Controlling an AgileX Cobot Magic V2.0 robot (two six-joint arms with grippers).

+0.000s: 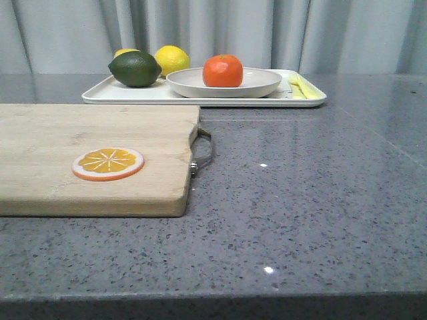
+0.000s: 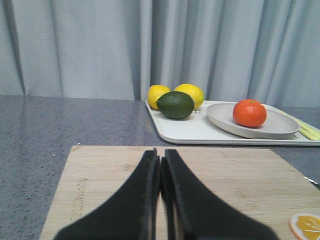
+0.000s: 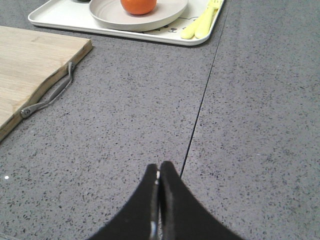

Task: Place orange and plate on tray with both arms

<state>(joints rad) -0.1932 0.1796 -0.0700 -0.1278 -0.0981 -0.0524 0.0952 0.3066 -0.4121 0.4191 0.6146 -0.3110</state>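
The orange sits in the off-white plate, and the plate rests on the white tray at the back of the table. They also show in the left wrist view: orange, plate, tray; and in the right wrist view: orange, plate, tray. My left gripper is shut and empty above the wooden cutting board. My right gripper is shut and empty above the bare grey counter. Neither gripper shows in the front view.
A dark green avocado and two yellow lemons lie on the tray's left part; pale yellow cutlery lies at its right end. The cutting board with a metal handle carries a flat orange slice.
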